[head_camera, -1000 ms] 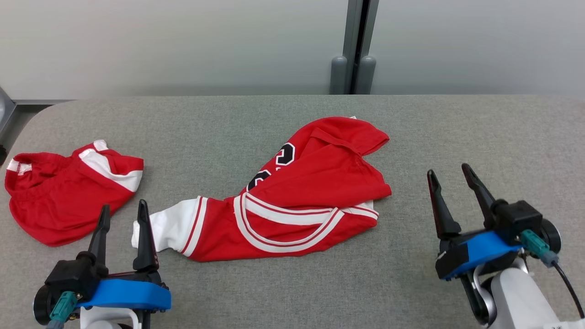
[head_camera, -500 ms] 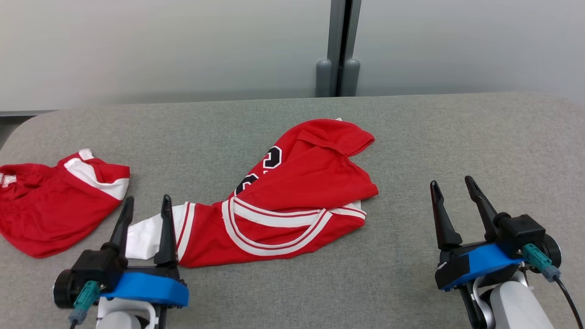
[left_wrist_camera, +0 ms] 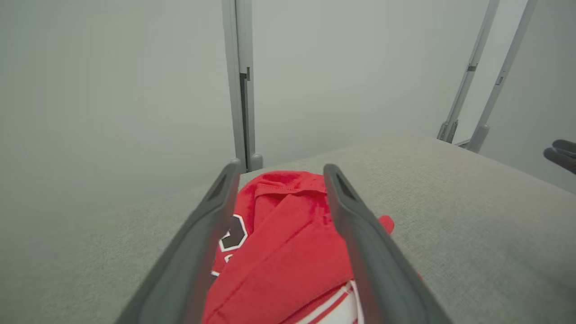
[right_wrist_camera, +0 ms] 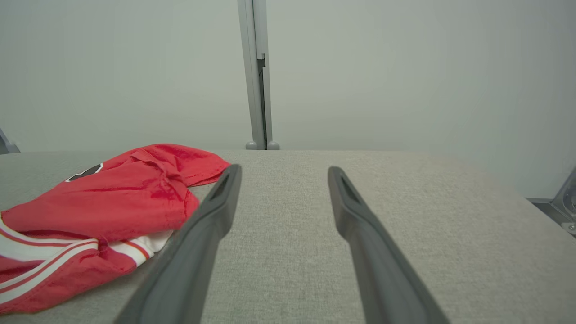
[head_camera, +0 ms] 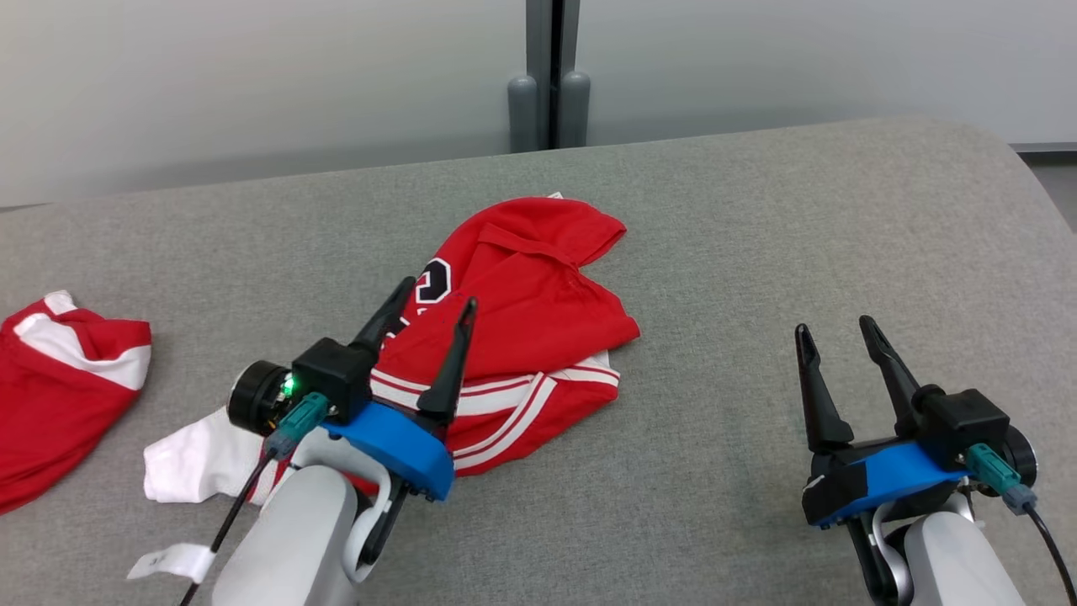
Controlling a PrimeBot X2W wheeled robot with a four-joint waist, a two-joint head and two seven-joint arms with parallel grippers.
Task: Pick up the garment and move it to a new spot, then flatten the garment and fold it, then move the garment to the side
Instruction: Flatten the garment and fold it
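While bunched up near the middle of the grey table [head_camera: 757,210], looks far from flat: red basketball jersey [head_camera: 538,286] doubled over on itself, black number print [head_camera: 433,282] half buried in a fold, red-and-white striped trim curving along the near edge, white end [head_camera: 189,459] trailing toward the robot's left. Poised over the near-left part of that heap, left hand [head_camera: 438,294], both dark fingers spread wide with nothing pinched, aimed up-table along the cloth; probably lined up for the first pinch that lifts and relocates; hovering well above, not touching. Well off to the right over bare table, right hand [head_camera: 834,326], likewise spread and empty, apart from the cloth, probably held back for the flattening. At the far left edge, second red-and-white garment [head_camera: 59,387], apart from the jersey. Pick-up not yet made.
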